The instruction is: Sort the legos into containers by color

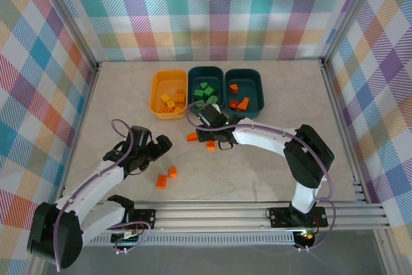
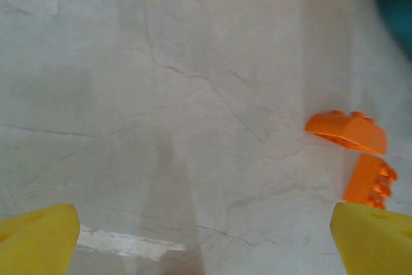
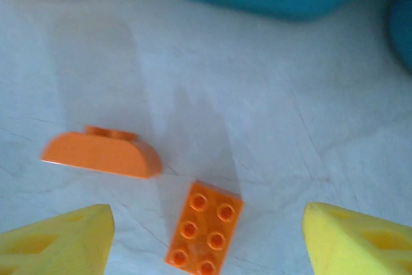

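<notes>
Three containers stand in a row at the back. The yellow-orange tub (image 1: 157, 94) holds yellow legos, the middle teal tub (image 1: 206, 72) green ones, and the right teal tub (image 1: 257, 91) orange ones. My right gripper (image 1: 207, 127) (image 3: 206, 243) is open just in front of the middle tub. An orange flat brick (image 3: 205, 230) (image 1: 211, 145) lies on the table between its yellow fingertips (image 3: 55, 239), with a rounded orange brick (image 3: 103, 154) (image 1: 192, 137) to its left. My left gripper (image 1: 156, 152) (image 2: 206, 243) is open over bare table. Two orange bricks (image 2: 347, 132) (image 1: 172, 172) lie to its right.
The marble-look tabletop (image 1: 270, 152) is walled by checked panels on three sides. An aluminium rail (image 1: 244, 214) runs along the near edge by the arm bases. The right arm's elbow (image 1: 309, 152) reaches over the right half of the table.
</notes>
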